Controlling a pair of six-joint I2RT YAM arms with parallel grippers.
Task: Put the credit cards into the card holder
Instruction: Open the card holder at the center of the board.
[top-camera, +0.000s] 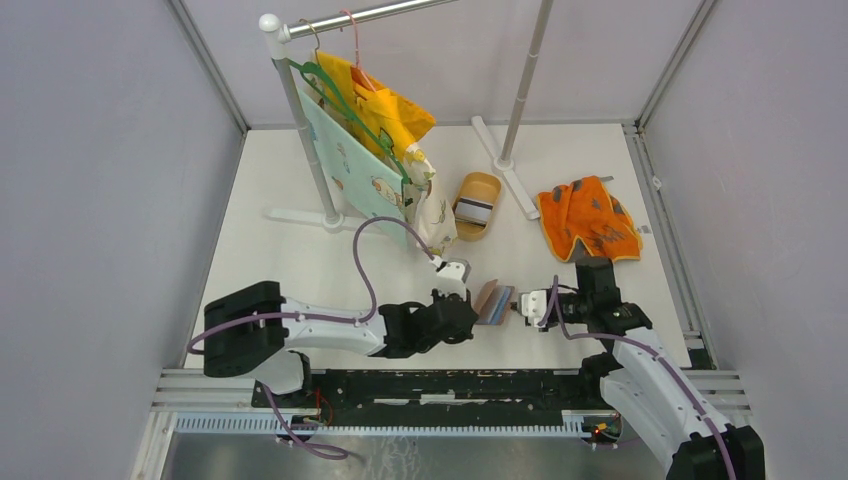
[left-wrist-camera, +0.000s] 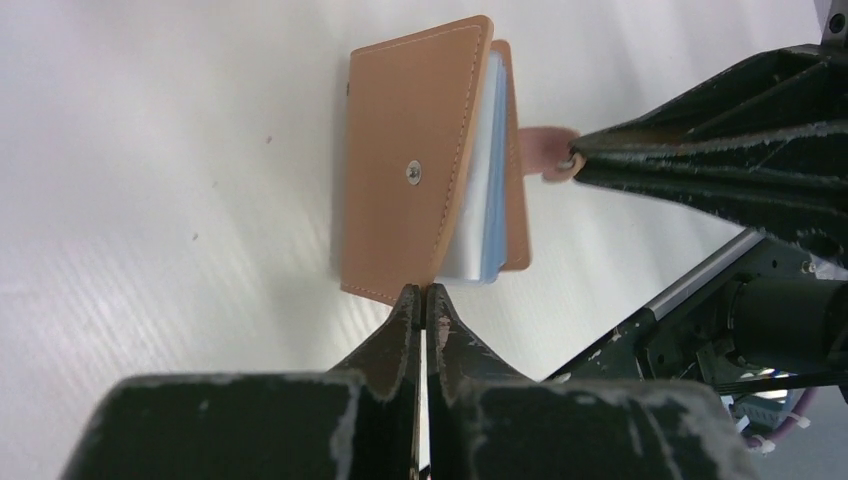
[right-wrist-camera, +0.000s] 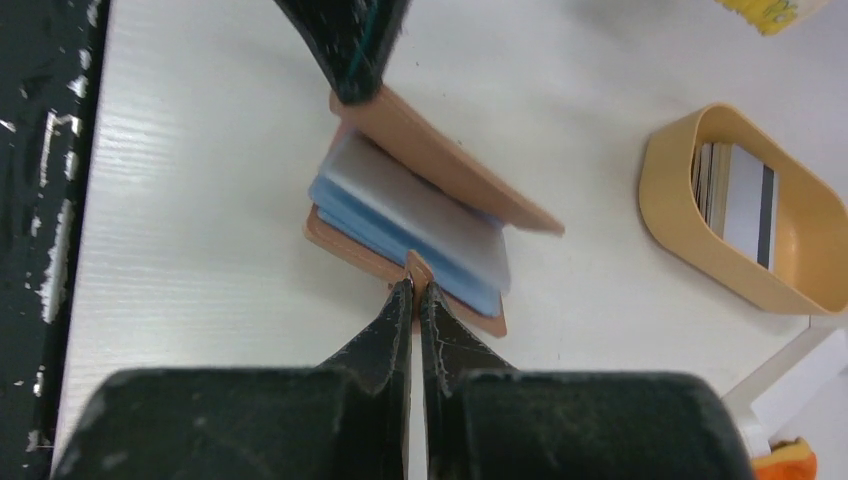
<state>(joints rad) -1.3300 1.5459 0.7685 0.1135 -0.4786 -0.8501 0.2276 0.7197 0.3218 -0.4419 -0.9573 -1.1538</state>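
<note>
The card holder lies half open near the table's front, its brown cover raised off the grey-blue pockets. My left gripper is shut on the edge of that cover. From the opposite side my right gripper is shut on the holder's small strap tab. The credit cards, white and grey with a dark stripe, stand inside the tan dish farther back; they also show in the top view as credit cards.
A clothes rack with hanging yellow and pale garments stands behind the left arm, close to the dish. A second pole foot and an orange patterned cloth lie at the back right.
</note>
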